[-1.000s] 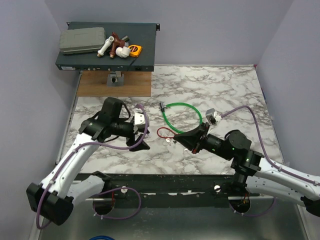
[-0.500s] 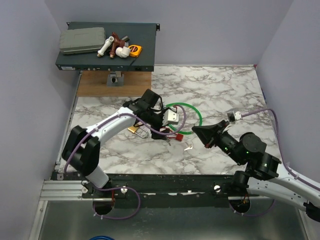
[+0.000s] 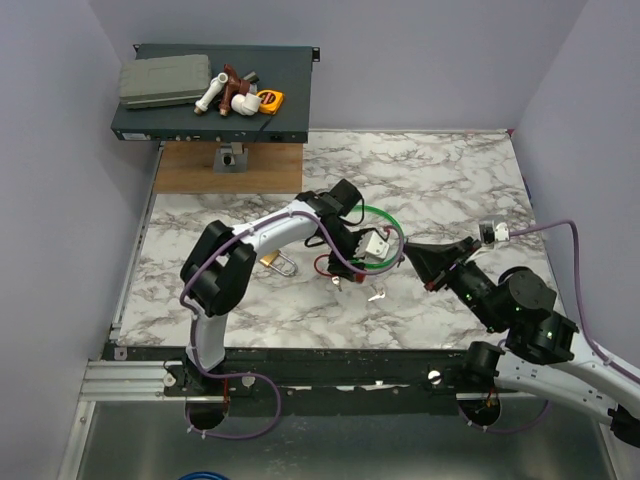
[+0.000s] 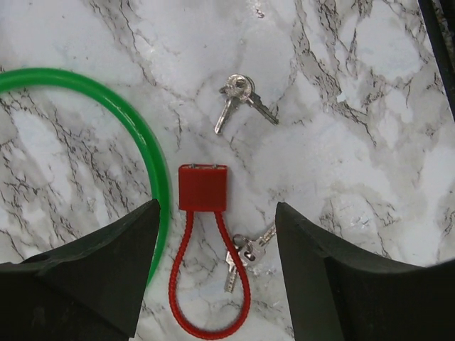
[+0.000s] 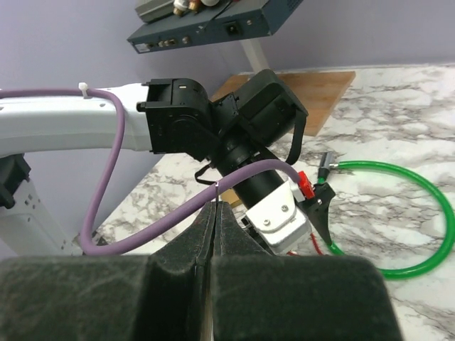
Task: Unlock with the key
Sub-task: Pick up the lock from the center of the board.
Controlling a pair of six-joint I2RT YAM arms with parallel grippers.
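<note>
Swung across from the left, your left gripper point(image 4: 217, 209) hovers wide open, empty, near the ungrasped key point(image 4: 240, 99); right gripper point(image 5: 213, 213) closed on nothing; brass padlock point(image 3: 278, 262) not yet unlocked.

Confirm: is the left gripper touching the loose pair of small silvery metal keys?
Apart. Left wrist view shows bare marble between the left gripper and the keys.

Plain lavender walls point(image 3: 420, 60) enclose a white marble-patterned table point(image 3: 450, 170). At upper left, a dark shelf point(image 3: 290, 75) stands over a wooden board point(image 3: 270, 170).
</note>
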